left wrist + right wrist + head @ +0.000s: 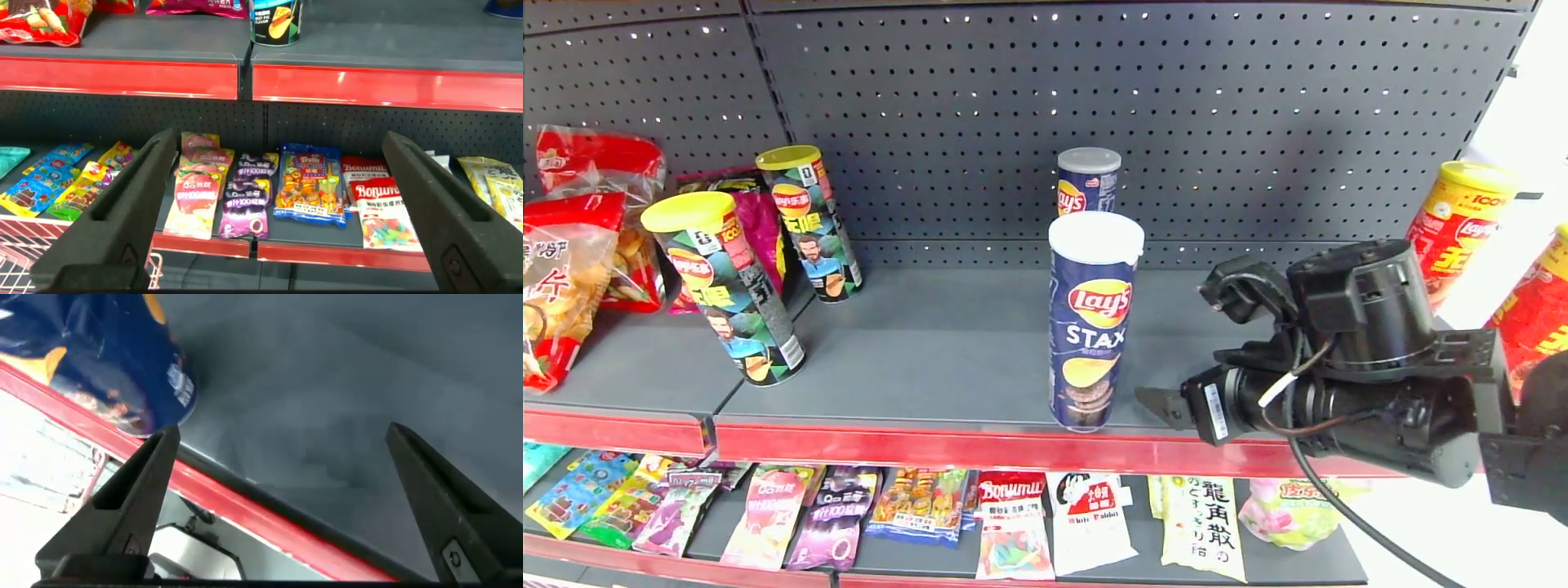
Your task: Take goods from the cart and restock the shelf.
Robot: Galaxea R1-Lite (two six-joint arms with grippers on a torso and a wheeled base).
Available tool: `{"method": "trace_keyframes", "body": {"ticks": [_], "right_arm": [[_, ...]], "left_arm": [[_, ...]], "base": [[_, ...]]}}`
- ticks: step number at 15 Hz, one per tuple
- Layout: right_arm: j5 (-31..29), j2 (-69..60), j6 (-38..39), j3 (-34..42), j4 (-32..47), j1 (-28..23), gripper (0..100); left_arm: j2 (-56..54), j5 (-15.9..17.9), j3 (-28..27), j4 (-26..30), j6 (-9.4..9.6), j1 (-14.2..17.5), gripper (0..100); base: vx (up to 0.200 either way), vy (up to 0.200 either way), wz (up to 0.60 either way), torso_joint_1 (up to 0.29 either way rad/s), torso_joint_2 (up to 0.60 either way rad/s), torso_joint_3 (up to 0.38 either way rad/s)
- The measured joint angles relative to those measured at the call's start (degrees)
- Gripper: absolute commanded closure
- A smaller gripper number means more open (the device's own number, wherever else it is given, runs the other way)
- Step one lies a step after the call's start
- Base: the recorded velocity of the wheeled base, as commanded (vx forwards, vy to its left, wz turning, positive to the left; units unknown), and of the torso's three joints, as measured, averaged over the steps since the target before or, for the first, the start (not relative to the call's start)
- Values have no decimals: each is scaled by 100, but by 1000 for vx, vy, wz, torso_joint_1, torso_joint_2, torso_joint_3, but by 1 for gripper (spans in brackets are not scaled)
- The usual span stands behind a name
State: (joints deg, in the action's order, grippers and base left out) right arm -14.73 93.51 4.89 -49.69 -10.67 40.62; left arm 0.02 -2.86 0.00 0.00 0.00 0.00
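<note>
A tall blue chips can (1094, 327) with a white lid stands upright at the front edge of the grey shelf (947, 351). A second blue can (1088, 180) stands behind it, near the pegboard. My right gripper (1180, 359) hovers just to the right of the front can at shelf-edge height, open and holding nothing. In the right wrist view the can's base (106, 367) lies just beyond one fingertip of the right gripper (282, 433). My left gripper (279, 137) is open and empty, facing the lower shelf of candy bags (245, 196).
Two yellow-lidded patterned cans (727, 286) and red snack bags (572, 245) fill the shelf's left part. Red cans with yellow lids (1462, 220) stand at the right. Free shelf room lies between the groups. A wire basket corner (24, 245) shows low in the left wrist view.
</note>
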Motion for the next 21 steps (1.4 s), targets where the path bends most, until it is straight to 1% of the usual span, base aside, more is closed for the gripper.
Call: {"method": "trace_keyframes", "body": {"ticks": [5,8,12,21], "right_arm": [[-22,321,-13,-55,2,-27,0],[-145,519,-21,-260,5,-93,0],[-155,695,-122,-395,2,-217,0],[-155,894,-205,-588,2,-179,0]], "left_arm": [[0,0,0,0,0,0,0],[0,0,0,0,2,0,0],[0,0,0,0,2,0,0],[0,0,0,0,0,0,0]], "base": [[0,0,0,0,0,0],[0,0,0,0,0,0],[0,0,0,0,0,0],[0,0,0,0,0,0]]}}
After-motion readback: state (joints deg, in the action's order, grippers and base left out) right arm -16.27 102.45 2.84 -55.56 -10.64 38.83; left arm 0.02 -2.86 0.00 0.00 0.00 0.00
